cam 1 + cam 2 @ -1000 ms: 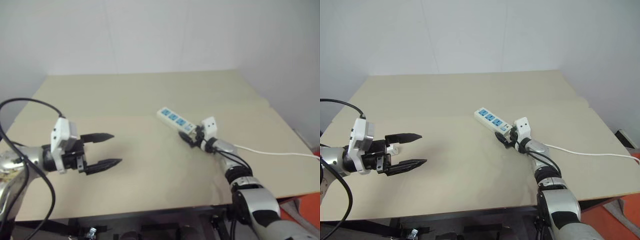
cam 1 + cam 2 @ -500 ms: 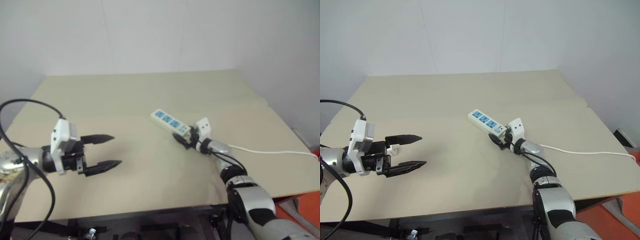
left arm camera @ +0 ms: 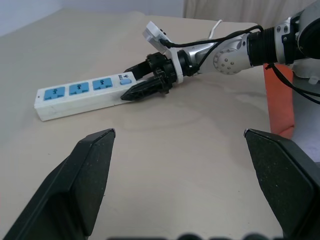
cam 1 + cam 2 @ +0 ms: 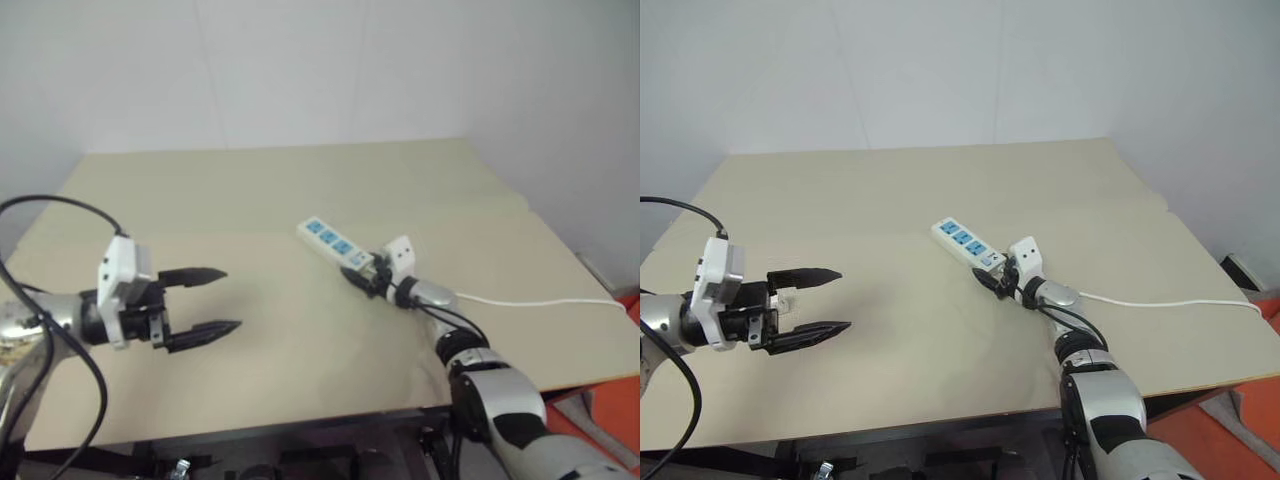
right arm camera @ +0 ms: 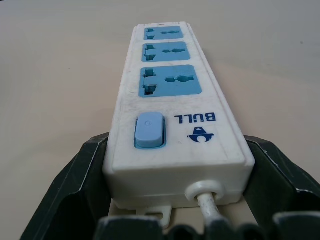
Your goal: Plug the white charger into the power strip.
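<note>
Power strip (image 5: 170,120), lying mid-bench (image 4: 890,200), is gripped at its cable end by the right tool (image 4: 996,283); left tool (image 4: 805,302) is held wide open, empty; sockets unoccupied, white charger unlocated, plugging outstanding.

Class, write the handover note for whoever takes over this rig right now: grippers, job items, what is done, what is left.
Left gripper: jaws open, empty, hovering above the table on the left.
Right gripper: jaws closed on the cable end of the strip, beside its switch.
Strip: flat on the table near the middle, cable trailing right.
Done: strip gripped.
Left: all three sockets are empty; the charger is in neither gripper, so pick it up and plug it in.
</note>
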{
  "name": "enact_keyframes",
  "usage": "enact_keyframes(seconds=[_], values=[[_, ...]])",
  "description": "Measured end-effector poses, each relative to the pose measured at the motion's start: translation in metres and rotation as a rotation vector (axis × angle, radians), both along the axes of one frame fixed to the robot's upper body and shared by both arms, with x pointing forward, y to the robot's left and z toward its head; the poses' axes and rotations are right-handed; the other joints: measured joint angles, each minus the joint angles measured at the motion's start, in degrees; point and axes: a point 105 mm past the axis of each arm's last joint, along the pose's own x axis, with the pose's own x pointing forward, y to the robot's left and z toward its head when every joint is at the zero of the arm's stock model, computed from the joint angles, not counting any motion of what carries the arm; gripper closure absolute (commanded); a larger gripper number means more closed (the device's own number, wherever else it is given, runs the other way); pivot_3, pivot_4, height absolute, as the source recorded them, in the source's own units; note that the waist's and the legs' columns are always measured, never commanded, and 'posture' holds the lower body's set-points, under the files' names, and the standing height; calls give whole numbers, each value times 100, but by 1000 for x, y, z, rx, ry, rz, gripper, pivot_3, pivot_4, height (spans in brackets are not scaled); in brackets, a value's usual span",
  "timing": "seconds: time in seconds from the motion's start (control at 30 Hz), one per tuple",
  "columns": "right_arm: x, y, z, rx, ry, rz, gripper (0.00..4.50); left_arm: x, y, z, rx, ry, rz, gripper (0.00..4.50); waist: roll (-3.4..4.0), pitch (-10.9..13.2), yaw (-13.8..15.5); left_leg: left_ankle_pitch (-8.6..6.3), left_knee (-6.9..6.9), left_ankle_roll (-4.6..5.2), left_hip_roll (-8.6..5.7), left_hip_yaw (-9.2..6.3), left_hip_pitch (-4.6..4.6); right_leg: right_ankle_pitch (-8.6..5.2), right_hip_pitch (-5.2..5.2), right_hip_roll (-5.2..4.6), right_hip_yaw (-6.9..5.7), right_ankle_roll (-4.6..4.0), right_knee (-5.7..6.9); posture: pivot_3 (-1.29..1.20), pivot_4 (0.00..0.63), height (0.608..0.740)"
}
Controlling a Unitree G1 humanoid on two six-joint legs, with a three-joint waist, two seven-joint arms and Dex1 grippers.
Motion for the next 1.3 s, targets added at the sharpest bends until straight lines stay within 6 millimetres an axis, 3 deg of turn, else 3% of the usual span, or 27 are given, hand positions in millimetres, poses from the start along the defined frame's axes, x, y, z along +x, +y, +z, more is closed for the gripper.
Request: enact_keyframes(seconds=[0.33, 0.63, 0.83, 1.07, 1.3], values=[[-13, -1, 0, 69, -45, 54, 1071, 1, 0, 3, 8, -7, -9, 0, 0, 0, 15, 0, -2, -1, 0, 0, -3, 0, -2, -2, -1, 0, -1, 0, 150, 740], [-79, -16, 1, -64, -50, 390, 1071, 9, 4, 11, 50, -16, -66, 0, 0, 1, 136, 0, 0, 0, -2, 1, -5, 0, -5, 0, -3, 2, -2, 0, 150, 740], [-110, -8, 7, -184, -67, 608, 1071, 20, 12, 16, 152, -10, -148, 0, -3, 3, 147, 1, 2, 0, -1, 24, -1, 0, -4, 12, 0, 1, -2, 0, 150, 740], [-121, 11, -10, -199, -27, 728, 1071, 41, 35, 21, 361, 29, -215, 0, -16, 10, 152, 1, 3, 1, 2, 58, -10, 0, -10, 19, 1, 2, -6, 0, 150, 740], [-120, 23, -18, -182, -25, 749, 1071, 71, 65, 19, 648, 121, -103, 0, -45, 27, 162, 0, 9, 1, 5, 58, -16, -1, -13, 24, 4, 3, -4, 0, 150, 740]])
